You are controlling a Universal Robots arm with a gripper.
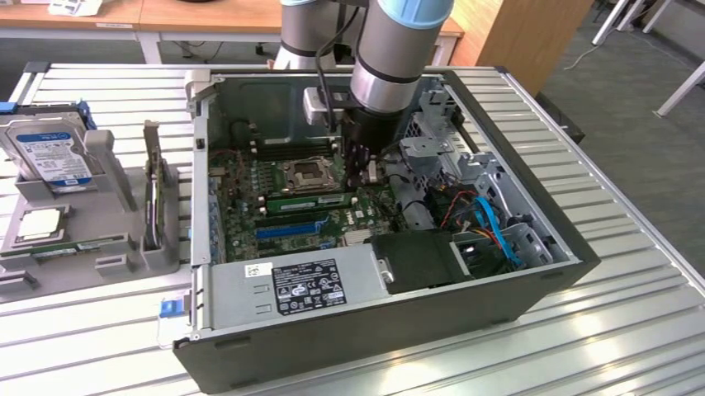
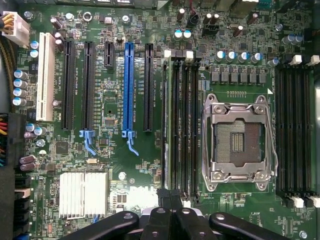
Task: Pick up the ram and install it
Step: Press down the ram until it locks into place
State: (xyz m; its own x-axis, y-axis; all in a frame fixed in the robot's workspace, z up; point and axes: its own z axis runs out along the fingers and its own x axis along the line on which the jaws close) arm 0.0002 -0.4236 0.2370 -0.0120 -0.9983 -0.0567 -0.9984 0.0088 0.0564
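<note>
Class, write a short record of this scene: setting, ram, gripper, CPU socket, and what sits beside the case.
setting: open computer case on a slatted metal table
ram: green stick, on edge in a slot next to the CPU socket
gripper: inside the case, at the ram's end toward the exterior view's right
CPU socket: no processor in it
beside the case: grey holder with a hard drive, on the exterior view's left
</note>
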